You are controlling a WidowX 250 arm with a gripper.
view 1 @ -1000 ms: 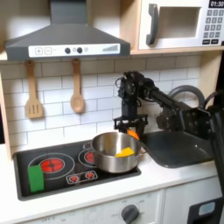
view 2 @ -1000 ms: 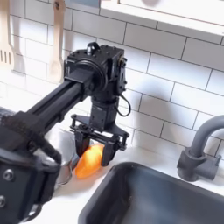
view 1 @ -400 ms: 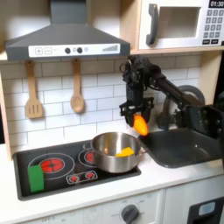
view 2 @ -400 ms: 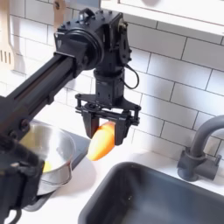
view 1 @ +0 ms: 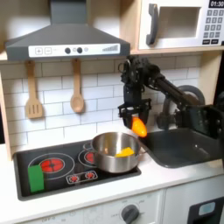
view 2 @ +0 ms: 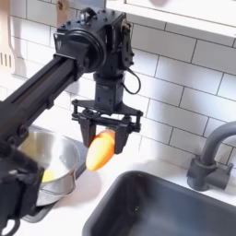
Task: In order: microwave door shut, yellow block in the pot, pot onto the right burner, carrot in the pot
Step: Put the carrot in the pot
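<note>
Your gripper (view 2: 104, 147) is holding the carrot (view 2: 100, 148) up in the air, just past the pot (view 1: 116, 151), so if you let go now, it may miss and roll away.

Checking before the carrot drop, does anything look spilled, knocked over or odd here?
Nothing stands out. The pot sits upright on the cooktop with the yellow block inside, and the gripper holds the carrot beside the pot.
</note>
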